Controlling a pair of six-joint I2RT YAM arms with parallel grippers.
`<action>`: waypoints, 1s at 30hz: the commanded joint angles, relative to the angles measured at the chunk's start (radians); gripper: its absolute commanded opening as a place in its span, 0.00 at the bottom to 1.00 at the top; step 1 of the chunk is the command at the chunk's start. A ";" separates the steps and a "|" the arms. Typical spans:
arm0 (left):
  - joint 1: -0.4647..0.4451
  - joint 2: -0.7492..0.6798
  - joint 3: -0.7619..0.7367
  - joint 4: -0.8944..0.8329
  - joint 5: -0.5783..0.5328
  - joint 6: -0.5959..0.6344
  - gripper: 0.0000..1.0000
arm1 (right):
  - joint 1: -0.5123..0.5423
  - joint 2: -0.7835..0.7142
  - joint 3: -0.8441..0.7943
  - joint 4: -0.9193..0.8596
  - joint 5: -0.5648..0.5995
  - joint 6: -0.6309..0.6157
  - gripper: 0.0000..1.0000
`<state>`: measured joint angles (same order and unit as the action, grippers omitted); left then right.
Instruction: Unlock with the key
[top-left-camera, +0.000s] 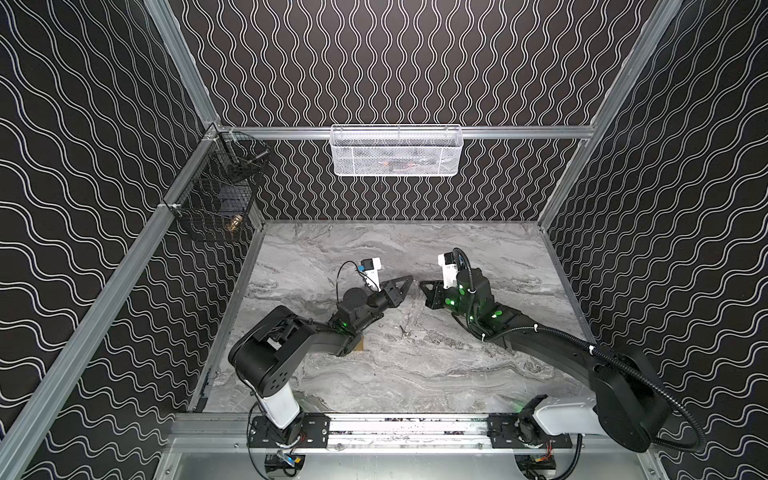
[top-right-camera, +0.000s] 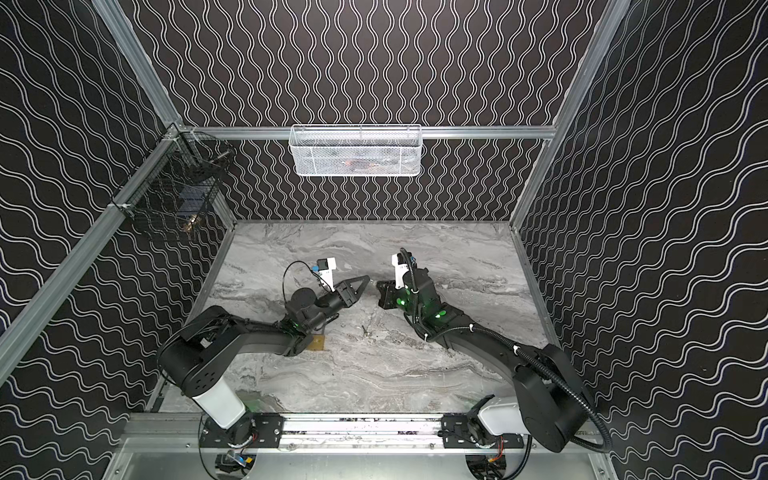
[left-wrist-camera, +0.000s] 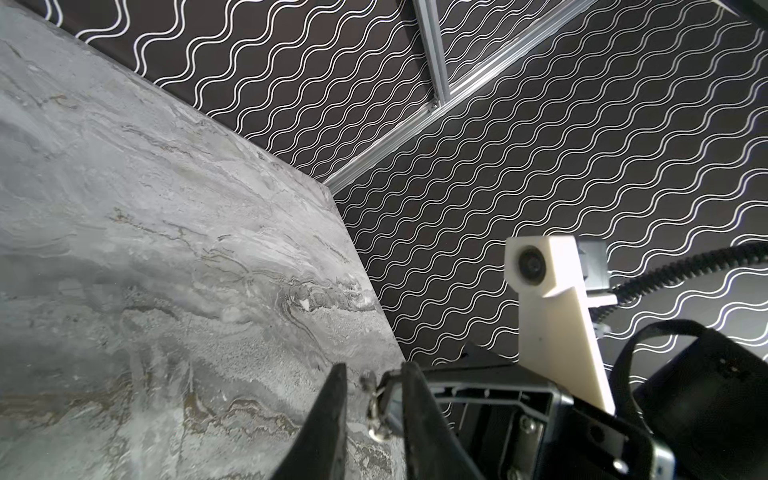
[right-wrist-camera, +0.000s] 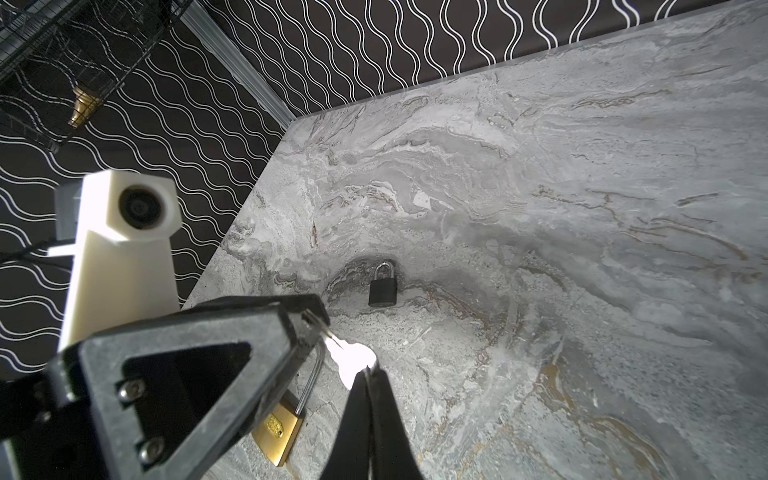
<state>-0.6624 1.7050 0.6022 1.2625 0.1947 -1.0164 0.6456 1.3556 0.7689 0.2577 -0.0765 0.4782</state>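
Left pincer (left-wrist-camera: 374, 368): partly open, jaws either side of the key. A gap shows on at least one side, so it isn't pinching yet as far as I can see.
Right pincer (right-wrist-camera: 368, 371): fully shut, tip to tip with the left one, both raised off the table (right-wrist-camera: 582, 208). It looks like this one is holding the key up, but the contact is lost in glare.
Key (left-wrist-camera: 374, 409): small silver piece, in the air between the two sets of tips, inside the left jaws.
Key axis: roughly along the tip-to-tip line, so parallel to the left fingers.
Step (my read): handover from right to left.
Brass padlock (right-wrist-camera: 276, 432): flat on the table, right under the left pincer, shackle end toward the tips. In both top views it's half hidden by the left forearm.
Black padlock (right-wrist-camera: 382, 289): flat on the table, past the tips toward the back-left corner. Not visible in the top views.
Nearer arm: left, for both locks.
Target lock: can't tell which one the key fits.
Risk: the key is thin and could twist or drop if right lets go before left has its flat faces.
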 joint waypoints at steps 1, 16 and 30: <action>-0.002 0.010 0.010 0.041 0.007 0.005 0.23 | 0.002 -0.001 0.009 0.029 -0.006 0.005 0.00; -0.002 0.046 0.013 0.109 0.018 -0.017 0.00 | 0.005 0.002 0.012 0.029 -0.009 0.008 0.00; 0.156 -0.056 -0.032 0.052 0.298 0.074 0.00 | -0.002 -0.135 -0.094 -0.023 0.094 -0.052 0.66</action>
<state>-0.5388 1.6726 0.5858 1.3243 0.3511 -1.0119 0.6472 1.2480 0.6998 0.2493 -0.0406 0.4515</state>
